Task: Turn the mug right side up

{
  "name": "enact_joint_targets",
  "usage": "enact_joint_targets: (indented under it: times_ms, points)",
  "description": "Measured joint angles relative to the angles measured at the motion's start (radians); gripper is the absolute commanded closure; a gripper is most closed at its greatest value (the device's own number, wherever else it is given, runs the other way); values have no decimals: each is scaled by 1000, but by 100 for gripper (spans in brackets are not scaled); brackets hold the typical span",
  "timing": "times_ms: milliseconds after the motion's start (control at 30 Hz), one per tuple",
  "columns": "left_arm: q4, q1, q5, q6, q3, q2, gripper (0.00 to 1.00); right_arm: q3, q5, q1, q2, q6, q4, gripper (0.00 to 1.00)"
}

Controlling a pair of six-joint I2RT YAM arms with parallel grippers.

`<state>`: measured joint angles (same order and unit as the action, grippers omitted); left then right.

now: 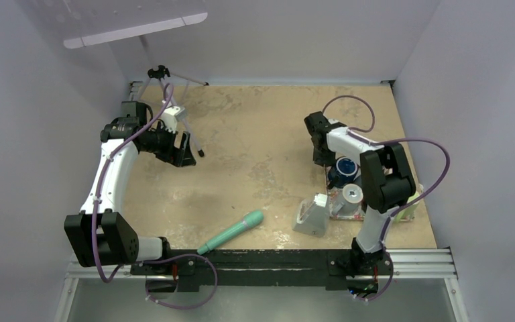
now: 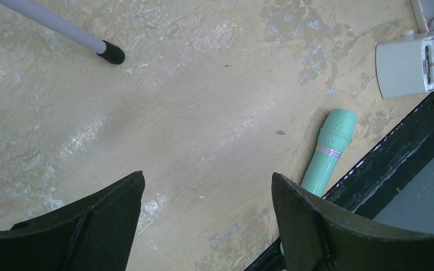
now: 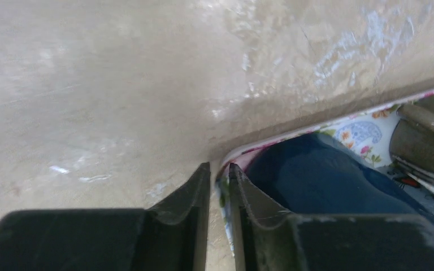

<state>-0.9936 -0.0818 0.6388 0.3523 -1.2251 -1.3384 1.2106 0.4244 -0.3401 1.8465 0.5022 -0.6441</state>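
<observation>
Only one printed mark to be found: a short line of small dark lettering running sideways on the face of the white box [image 2: 407,68], next to a dark vertical strip, at the upper right of the left wrist view. Too small and blurred to spell out. Nothing legible in the top or right wrist views.

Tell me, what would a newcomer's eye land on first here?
Probably the right gripper, down at the rim of the flowered tray on the right of the table, with the blue mug right beside it. Next, the teal microphone lying near the front edge, and the left gripper wide open at far left.
</observation>
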Motion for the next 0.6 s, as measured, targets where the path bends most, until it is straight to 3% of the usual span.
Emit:
enact_joint_targets:
  times_ms: [100, 300, 400, 600]
  points:
    - [0, 0, 0, 0, 0, 0, 14, 25, -18, -6, -23, -20, 4, 64]
    - [0, 0, 0, 0, 0, 0, 14, 101, -32, -35, -209, -26, 18, 62]
    - [0, 0, 0, 0, 0, 0, 14, 133, -24, -48, -288, -5, 12, 53]
    - [-3, 0, 0, 0, 0, 3, 15, 30, 4, -51, -414, 99, -56, 52]
